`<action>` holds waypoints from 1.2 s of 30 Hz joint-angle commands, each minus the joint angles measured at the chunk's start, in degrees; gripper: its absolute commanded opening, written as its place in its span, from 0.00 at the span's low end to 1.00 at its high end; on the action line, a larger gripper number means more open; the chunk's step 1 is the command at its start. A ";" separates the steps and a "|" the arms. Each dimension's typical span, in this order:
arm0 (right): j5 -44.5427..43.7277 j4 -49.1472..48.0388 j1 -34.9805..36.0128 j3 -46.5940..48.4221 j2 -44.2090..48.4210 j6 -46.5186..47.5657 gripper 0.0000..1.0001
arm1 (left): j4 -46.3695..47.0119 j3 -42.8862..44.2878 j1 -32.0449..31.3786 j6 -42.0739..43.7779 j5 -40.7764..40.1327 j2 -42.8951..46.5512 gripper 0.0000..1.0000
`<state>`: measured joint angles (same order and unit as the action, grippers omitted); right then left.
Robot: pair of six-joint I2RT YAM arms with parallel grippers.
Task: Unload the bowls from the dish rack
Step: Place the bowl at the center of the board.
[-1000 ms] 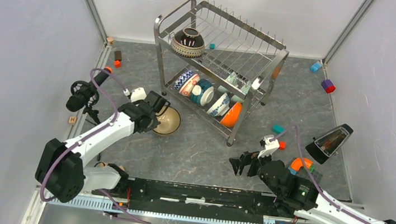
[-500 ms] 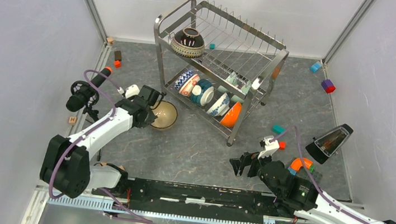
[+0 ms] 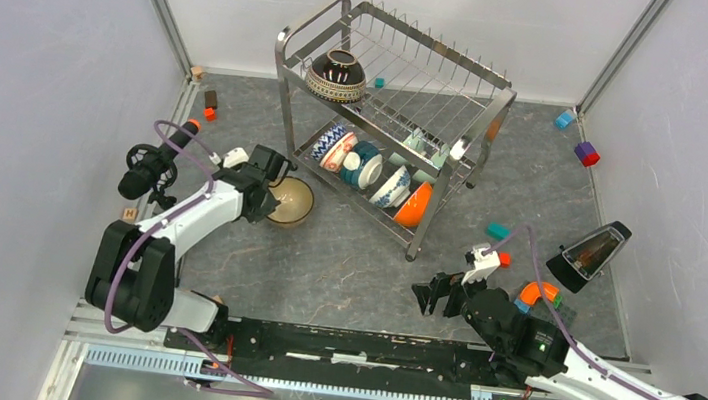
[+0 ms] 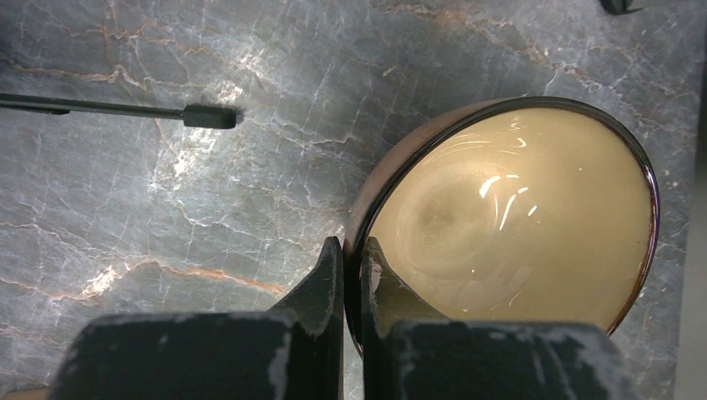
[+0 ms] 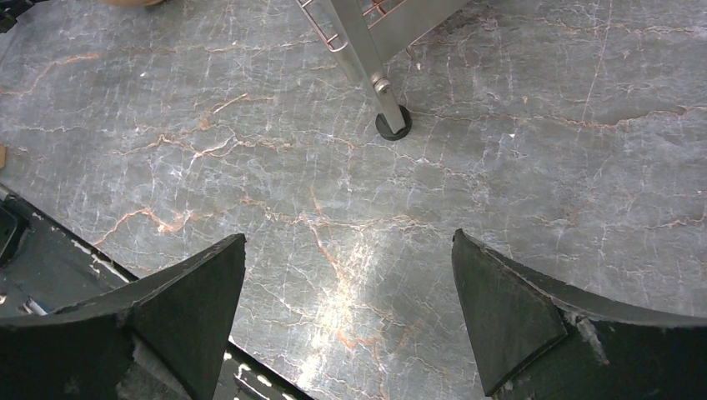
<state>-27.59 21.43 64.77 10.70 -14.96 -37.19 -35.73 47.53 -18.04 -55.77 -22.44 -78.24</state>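
A dark brown bowl with a cream inside (image 3: 291,203) (image 4: 517,217) sits left of the dish rack (image 3: 494,110), just above or on the table. My left gripper (image 3: 268,190) (image 4: 352,250) is shut on its near rim, one finger inside and one outside. On the rack's top tier a dark patterned bowl (image 3: 335,75) lies upside down. Several bowls stand on edge in the lower tier, among them a blue-and-white one (image 3: 393,186) and an orange one (image 3: 415,207). My right gripper (image 3: 432,294) (image 5: 347,237) hangs open over bare table near a rack foot (image 5: 392,123).
A black microphone on a small stand (image 3: 146,172) is just left of the left arm. A black wedge-shaped object (image 3: 587,255) and coloured toy blocks (image 3: 587,153) (image 3: 497,230) lie on the right. More small blocks (image 3: 210,101) sit at the back left.
The left arm has carried the brown bowl a little back and to the left, nearer the rack's left end. The right arm has not moved.
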 commanded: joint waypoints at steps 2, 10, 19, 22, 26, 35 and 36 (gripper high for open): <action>-1.75 0.05 0.13 -0.14 1.22 0.79 0.98 | 6.21 4.37 0.87 -0.22 -2.47 -0.16 0.02; -1.49 0.11 0.17 -0.42 2.42 1.05 0.98 | 7.24 4.06 3.87 -1.02 -2.44 -1.25 0.02; -1.28 0.01 0.13 -0.33 2.05 1.26 0.98 | 7.74 4.01 4.95 -0.84 -2.70 -1.99 0.02; -1.03 0.18 0.18 -0.22 2.13 1.26 0.98 | 7.83 4.37 5.12 -0.58 -2.70 -2.52 0.02; -0.62 0.19 0.18 -0.09 2.23 1.32 0.98 | 7.61 5.10 5.30 -0.35 -3.13 -3.81 0.02; -0.04 0.66 0.10 0.84 1.81 1.73 0.98 | 6.46 4.34 5.37 -1.10 -2.35 -3.69 0.14; -0.01 0.82 0.17 1.18 1.79 1.78 0.98 | 6.62 4.41 5.31 -0.86 -1.74 -3.30 0.18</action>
<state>-27.46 21.96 64.77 10.57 -13.08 -36.51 -32.38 49.93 -13.19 -55.83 -23.81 -82.85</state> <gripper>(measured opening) 0.982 0.112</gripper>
